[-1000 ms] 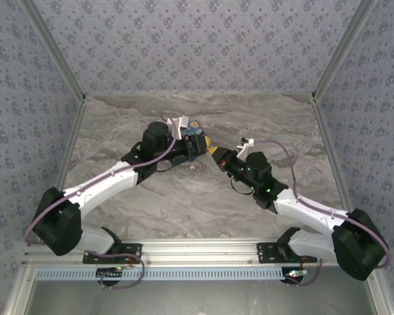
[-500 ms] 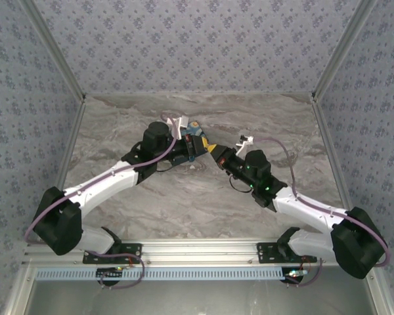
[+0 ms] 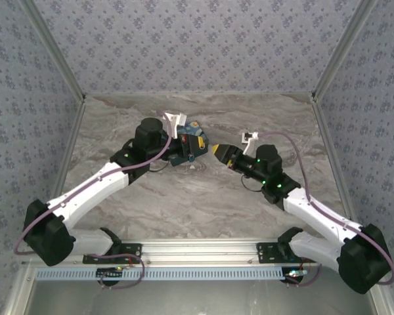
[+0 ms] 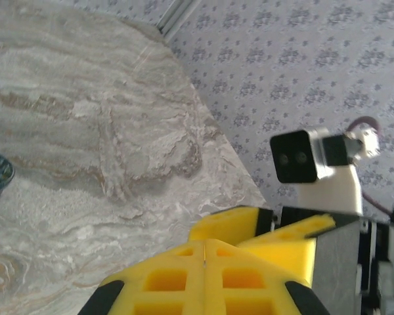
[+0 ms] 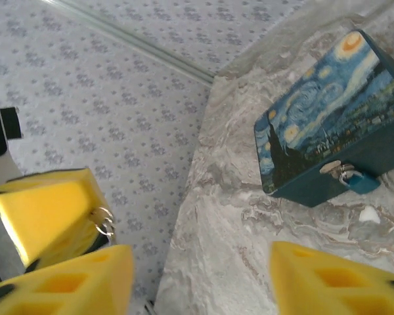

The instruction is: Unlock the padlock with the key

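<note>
Filling the floor of the patterned-wall booth, a grey marbled table point(image 3: 184, 203) carries everything. From the near edge the left arm point(image 3: 98, 184) and the right arm point(image 3: 315, 210) both reach inward, and their wrists come close together near the middle of the far half.

Next in size is a box point(image 5: 328, 131) printed with a blue-and-yellow starry night, which rests on the table just beside the left arm's wrist in the overhead view. From the right wrist camera its printed lid and dark teal front side are in sight.

The left gripper point(image 4: 205, 252) has its yellow fingers pressed flat together, with no gap between the pads. The right gripper point(image 5: 198, 259) is released: its two yellow fingers stand well apart at the bottom corners of its own camera view, with bare marble between them and nothing in their grasp. It points toward the left gripper and the box, close to both but touching neither.

The padlock point(image 5: 358, 182), a small blue body on a thin shackle, hangs from a silver hasp on the front of the box. Whether the shackle is latched cannot be told.

The key point(image 5: 104, 222) is smallest: a thin sliver of metal with a little wire loop, sticking out from the tips of the left gripper's clenched pads, well apart from the padlock.
</note>
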`<state>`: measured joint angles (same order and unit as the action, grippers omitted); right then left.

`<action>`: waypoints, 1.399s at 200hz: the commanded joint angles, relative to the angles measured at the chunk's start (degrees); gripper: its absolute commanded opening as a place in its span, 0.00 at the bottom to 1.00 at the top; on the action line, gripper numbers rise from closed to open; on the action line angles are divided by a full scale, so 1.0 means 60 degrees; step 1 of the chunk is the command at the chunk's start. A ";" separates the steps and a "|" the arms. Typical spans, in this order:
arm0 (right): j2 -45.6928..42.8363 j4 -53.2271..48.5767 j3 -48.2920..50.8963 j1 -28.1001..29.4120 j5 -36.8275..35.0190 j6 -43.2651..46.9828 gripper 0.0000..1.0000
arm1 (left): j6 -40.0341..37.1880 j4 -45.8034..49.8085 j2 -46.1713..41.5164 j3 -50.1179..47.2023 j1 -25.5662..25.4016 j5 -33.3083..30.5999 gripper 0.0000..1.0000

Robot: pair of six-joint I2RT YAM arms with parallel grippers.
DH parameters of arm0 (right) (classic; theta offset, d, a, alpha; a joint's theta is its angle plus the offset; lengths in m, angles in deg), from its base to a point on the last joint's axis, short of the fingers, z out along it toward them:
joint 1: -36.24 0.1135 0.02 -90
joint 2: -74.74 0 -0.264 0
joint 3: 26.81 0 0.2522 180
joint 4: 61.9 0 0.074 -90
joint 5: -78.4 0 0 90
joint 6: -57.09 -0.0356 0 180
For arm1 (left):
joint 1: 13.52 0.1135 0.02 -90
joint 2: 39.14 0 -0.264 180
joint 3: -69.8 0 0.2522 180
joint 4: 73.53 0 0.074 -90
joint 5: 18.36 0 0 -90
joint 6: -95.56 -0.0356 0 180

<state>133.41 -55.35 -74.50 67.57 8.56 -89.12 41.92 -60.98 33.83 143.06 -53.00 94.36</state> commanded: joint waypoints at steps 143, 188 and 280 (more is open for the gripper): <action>0.1324 0.2211 -0.1646 -0.0125 0.4374 0.1823 0.47 | -0.0891 -0.0716 -0.0282 0.0384 0.0345 0.2600 0.00; 0.1058 0.1947 -0.1421 -0.0180 0.4299 0.1930 0.40 | -0.0891 -0.0717 -0.0285 0.0345 0.0343 0.2535 0.00; 0.0779 0.1418 -0.1303 -0.0322 0.4288 0.2086 0.19 | -0.0852 -0.0728 -0.0169 0.0377 0.0348 0.2512 0.00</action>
<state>139.20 -47.02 -82.40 65.76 33.59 -77.54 37.07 -63.58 32.32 143.46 -51.01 108.78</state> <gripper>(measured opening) 0.239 0.041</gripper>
